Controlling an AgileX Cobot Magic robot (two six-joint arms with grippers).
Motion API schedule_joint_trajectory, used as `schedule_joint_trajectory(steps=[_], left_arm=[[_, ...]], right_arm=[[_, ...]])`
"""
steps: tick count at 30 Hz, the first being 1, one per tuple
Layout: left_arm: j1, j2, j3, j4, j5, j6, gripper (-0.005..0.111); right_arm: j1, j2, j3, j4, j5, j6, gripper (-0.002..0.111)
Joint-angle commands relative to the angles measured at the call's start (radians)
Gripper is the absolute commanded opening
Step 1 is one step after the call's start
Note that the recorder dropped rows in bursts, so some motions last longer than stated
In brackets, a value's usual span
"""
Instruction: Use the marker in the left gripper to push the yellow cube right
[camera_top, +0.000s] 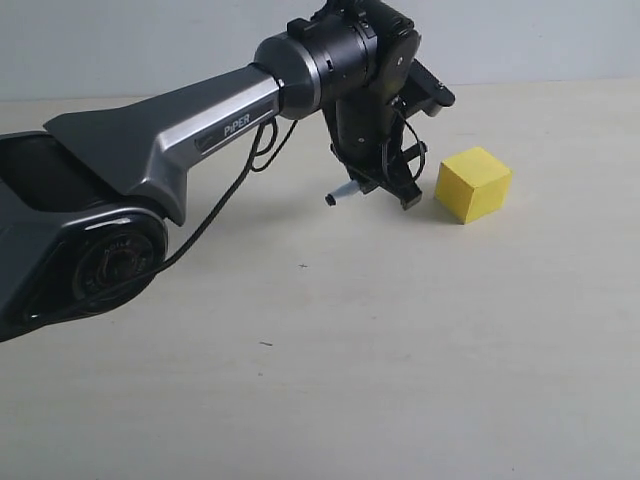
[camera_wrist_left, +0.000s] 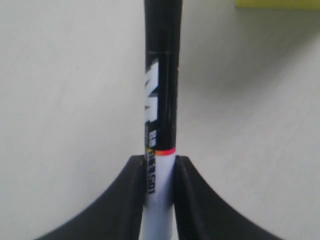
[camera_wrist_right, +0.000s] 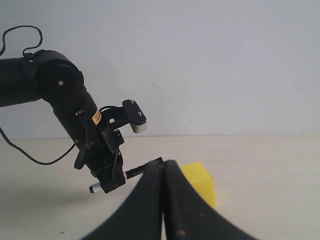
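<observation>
The yellow cube (camera_top: 473, 183) sits on the pale table, right of centre. My left gripper (camera_top: 383, 186) points down just left of it, shut on the marker (camera_top: 343, 192). The marker lies roughly level, its white end sticking out to the left. In the left wrist view the fingers (camera_wrist_left: 134, 195) clamp the white barrel of the marker (camera_wrist_left: 161, 110), and the black cap points away beside the cube (camera_wrist_left: 277, 4). A small gap shows between gripper and cube. My right gripper (camera_wrist_right: 163, 170) is shut and empty, looking at the cube (camera_wrist_right: 201, 181) and marker (camera_wrist_right: 135, 173).
The left arm (camera_top: 180, 135) with its trailing black cable (camera_top: 215, 215) stretches in from the left over the table (camera_top: 350, 350). A pale wall (camera_wrist_right: 200, 60) rises behind the table's far edge. Small dark specks mark the tabletop.
</observation>
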Motion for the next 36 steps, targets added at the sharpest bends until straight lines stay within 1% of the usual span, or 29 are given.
schedule_joint_trajectory(steps=[1, 5, 8, 11, 14, 16, 19, 23, 25, 31, 36], left_arm=[[0.000, -0.013, -0.008, -0.075, 0.006, 0.043, 0.000], [-0.002, -0.011, -0.006, -0.114, 0.006, 0.062, 0.000], [-0.002, -0.011, -0.006, -0.091, 0.006, 0.072, 0.000], [0.019, -0.011, -0.006, -0.034, 0.006, 0.029, 0.000], [0.051, -0.011, -0.002, -0.085, 0.006, 0.022, 0.000], [0.062, -0.013, 0.016, -0.105, 0.006, 0.024, 0.000], [0.069, -0.020, 0.077, -0.103, 0.006, 0.044, 0.000], [0.069, -0.033, 0.156, -0.103, 0.006, 0.070, 0.000], [0.069, -0.037, 0.168, -0.107, 0.006, 0.072, 0.000], [0.069, -0.050, 0.170, -0.116, 0.006, 0.072, 0.000], [0.063, -0.070, 0.170, -0.192, 0.006, 0.099, 0.000]], right_arm=[[0.001, -0.006, 0.004, -0.002, -0.005, -0.003, 0.000], [0.001, -0.006, 0.004, -0.002, -0.005, -0.003, 0.000], [0.001, -0.006, 0.004, -0.002, -0.005, -0.003, 0.000], [0.001, -0.006, 0.004, -0.002, -0.005, -0.003, 0.000], [0.001, -0.006, 0.004, -0.002, -0.005, -0.003, 0.000], [0.001, -0.006, 0.004, -0.002, -0.005, -0.003, 0.000], [0.001, -0.006, 0.004, -0.002, -0.005, -0.003, 0.000], [0.001, -0.006, 0.004, -0.002, -0.005, -0.003, 0.000], [0.001, -0.006, 0.004, -0.002, -0.005, -0.003, 0.000], [0.001, -0.006, 0.004, -0.002, -0.005, -0.003, 0.000], [0.001, -0.006, 0.004, -0.002, -0.005, -0.003, 0.000]])
